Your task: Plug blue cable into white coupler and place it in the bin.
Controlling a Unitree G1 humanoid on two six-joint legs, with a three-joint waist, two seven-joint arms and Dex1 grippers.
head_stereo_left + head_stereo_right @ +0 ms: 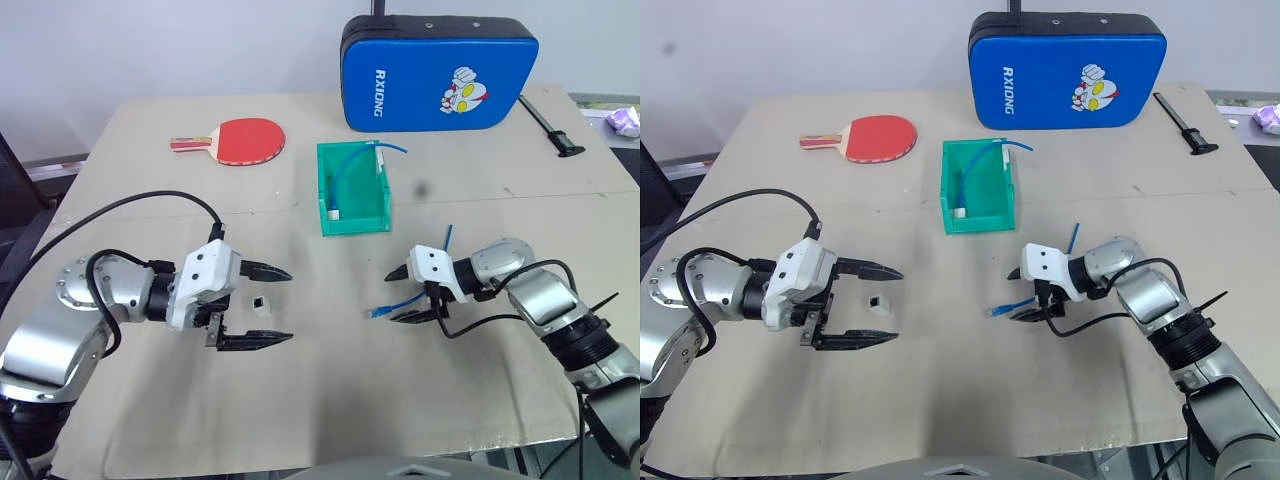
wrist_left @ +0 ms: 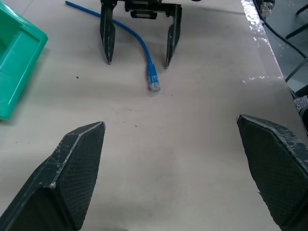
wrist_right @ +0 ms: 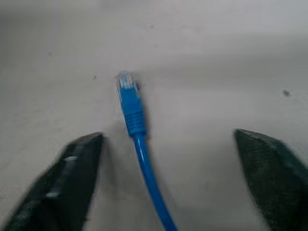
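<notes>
Above the desk (image 1: 140, 420), the left tool (image 1: 268, 306) is spread wide, higher than the white coupler (image 1: 261, 305). Far centre stands the bin (image 1: 352, 192). At right, the right tool (image 1: 404, 293) straddles the blue cable (image 1: 392, 305), fingers spread, not pinching.

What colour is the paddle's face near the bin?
Red, on the paddle, clearest in the left eye view.
</notes>
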